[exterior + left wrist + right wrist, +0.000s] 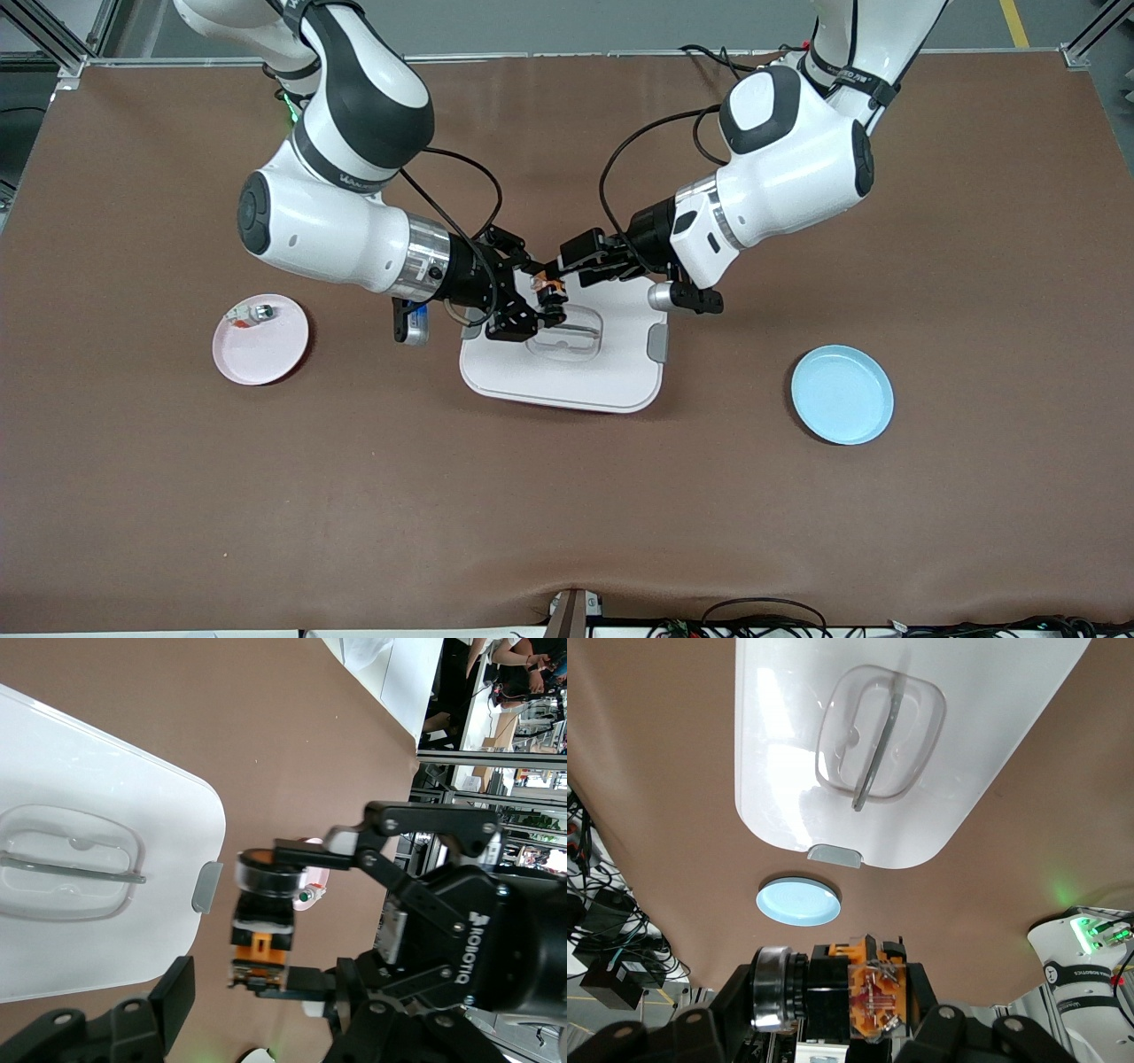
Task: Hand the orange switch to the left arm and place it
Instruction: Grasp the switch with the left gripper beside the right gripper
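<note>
Blue plate (842,394): nearest the front camera, on the brown table (567,496) toward the left arm's end; it also shows in the right wrist view (797,900).

Box (567,359): white, lid up, in the middle of the table between the two plates; its clear recessed handle (564,338) faces upward, with grey latches on its sides.

Pink plate (261,339): toward the right arm's end, well apart from the box, carrying a small whitish piece (252,314) with a silver tip.

Orange switch (551,294): in the air over the box's edge farthest from the front camera. Its long axis lies roughly level (about parallel to the tabletop). In the left wrist view (263,923) the metal-ringed round face is at one end and the orange terminal block at the other; the right wrist view (833,992) shows the same layout.

Right gripper (532,297): over the box, its fingers clamped on the two ends of the switch, one on the ringed face and one on the terminal end.

Left gripper (571,264): over the box just beside the switch, fingers apart; one fingertip (182,992) shows close to the switch without touching it.
</note>
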`<move>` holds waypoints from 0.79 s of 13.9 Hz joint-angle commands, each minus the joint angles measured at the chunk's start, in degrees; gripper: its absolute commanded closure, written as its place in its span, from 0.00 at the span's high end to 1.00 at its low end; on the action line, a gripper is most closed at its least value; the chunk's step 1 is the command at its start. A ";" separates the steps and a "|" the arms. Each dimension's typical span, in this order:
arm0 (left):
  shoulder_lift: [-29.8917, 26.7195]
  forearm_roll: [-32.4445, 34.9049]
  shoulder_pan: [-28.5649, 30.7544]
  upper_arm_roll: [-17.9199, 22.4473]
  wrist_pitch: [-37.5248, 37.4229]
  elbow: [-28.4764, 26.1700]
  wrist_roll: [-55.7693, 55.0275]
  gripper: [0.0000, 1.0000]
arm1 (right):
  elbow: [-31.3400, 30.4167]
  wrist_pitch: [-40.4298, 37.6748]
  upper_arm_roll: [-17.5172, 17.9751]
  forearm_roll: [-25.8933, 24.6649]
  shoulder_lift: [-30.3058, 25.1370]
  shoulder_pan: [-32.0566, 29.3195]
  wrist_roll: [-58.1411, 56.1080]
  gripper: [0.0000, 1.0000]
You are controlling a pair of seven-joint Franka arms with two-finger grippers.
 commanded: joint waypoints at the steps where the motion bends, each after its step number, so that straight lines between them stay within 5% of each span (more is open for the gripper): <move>1: 0.94 0.24 -0.39 -0.34 0.48 1.00 1.57 0.72 | 4.06 -0.18 -0.46 1.14 3.04 0.64 3.65 0.00; 11: 3.23 3.58 0.40 -0.07 0.39 0.91 11.42 0.65 | 5.03 -0.88 -0.46 3.78 3.92 0.73 5.77 0.00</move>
